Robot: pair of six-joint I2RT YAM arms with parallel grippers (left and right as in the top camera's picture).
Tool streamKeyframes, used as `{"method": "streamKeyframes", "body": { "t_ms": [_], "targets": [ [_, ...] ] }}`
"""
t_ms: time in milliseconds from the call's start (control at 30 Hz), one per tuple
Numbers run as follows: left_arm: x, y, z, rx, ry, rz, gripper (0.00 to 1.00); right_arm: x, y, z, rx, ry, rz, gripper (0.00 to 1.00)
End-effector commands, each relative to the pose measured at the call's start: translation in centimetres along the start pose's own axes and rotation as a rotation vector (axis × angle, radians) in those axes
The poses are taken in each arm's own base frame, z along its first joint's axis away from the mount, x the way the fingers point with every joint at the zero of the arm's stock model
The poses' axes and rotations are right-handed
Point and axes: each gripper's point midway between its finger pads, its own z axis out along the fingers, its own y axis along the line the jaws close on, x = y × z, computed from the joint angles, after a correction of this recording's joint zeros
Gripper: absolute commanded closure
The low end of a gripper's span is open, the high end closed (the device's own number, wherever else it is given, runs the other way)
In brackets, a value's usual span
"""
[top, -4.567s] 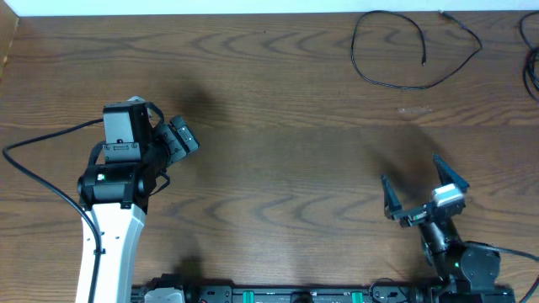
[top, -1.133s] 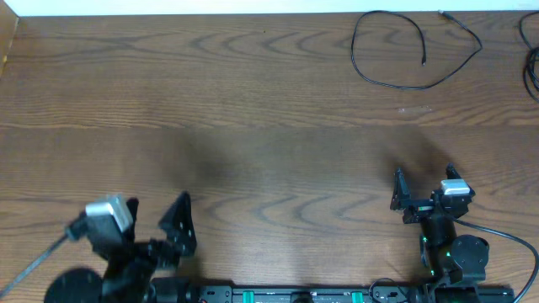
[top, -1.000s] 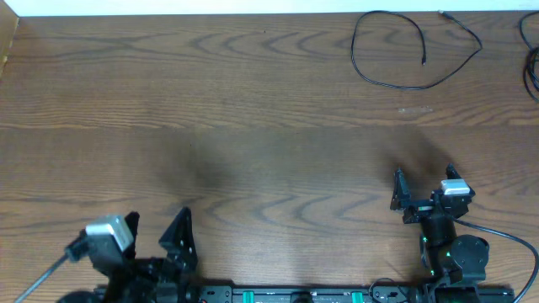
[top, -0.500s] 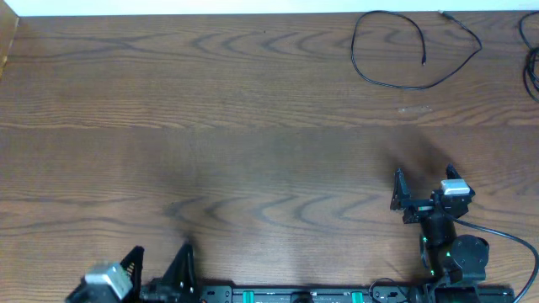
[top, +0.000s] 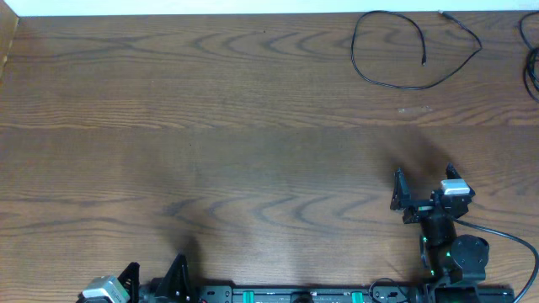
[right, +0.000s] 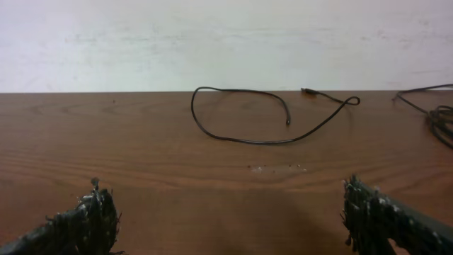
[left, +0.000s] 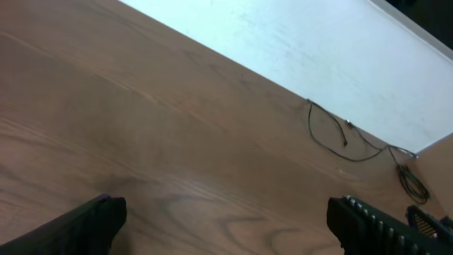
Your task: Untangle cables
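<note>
One of the cables, a thin black cord (top: 402, 87), lies in an open loop at the table's far right, its plug end inside the loop. The right wrist view has that black cord (right: 255, 142) straight ahead; in the left wrist view the cord (left: 309, 126) is small and far off. A second black cable (top: 531, 71) is bunched at the right edge, partly cut off. My left gripper (top: 154, 267) is open at the bottom left edge, far from both. My right gripper (top: 424, 172) is open near the front right, well short of the loop, nothing between its fingers.
The brown wooden table (top: 253, 126) ends at a white wall along the back (right: 226, 42). The arms' base rail (top: 286, 295) runs along the front edge. A faint pale smudge (top: 414, 108) marks the wood below the loop.
My left arm has pulled back towards the front edge, from mid-left of the table to almost out of the overhead view. The right arm and the cables have not moved in the last second.
</note>
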Motion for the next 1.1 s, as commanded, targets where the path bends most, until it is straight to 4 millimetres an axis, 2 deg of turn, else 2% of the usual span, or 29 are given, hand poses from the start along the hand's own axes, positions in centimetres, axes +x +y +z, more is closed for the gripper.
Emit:
{"method": "streamKeyframes", "body": {
  "t_ms": [0,133,300,467,600,633,800,1067],
  "targets": [
    [-0.7,0.3,-0.2,-0.024,-0.032,-0.008,0.03,0.2,0.0,0.0,0.002,0.004,0.009,0.01],
    [-1.8,1.1,-0.3,-0.079,-0.086,-0.006,0.02,0.2,0.0,0.0,0.002,0.004,0.009,0.01],
    [-4.1,1.3,-0.2,-0.1,-0.189,-0.002,0.02,0.2,0.0,0.0,0.002,0.004,0.009,0.01],
    [-5.8,1.0,1.2,-0.083,-0.259,0.0,0.02,0.2,0.0,0.0,0.002,0.004,0.009,0.01],
    [-5.7,1.4,3.5,-0.082,-0.26,0.0,0.02,0.2,0.0,0.0,0.002,0.004,0.009,0.01],
    [-5.3,1.8,4.8,-0.087,-0.249,0.0,0.02,0.2,0.0,0.0,0.002,0.004,0.009,0.01],
    [-4.4,2.8,8.1,-0.093,-0.238,-0.002,0.02,0.2,0.0,0.0,0.002,0.004,0.009,0.01],
    [-2.8,4.3,12.2,-0.099,-0.226,-0.002,0.02,0.2,0.0,0.0,0.002,0.004,0.009,0.01]
  ]
}}
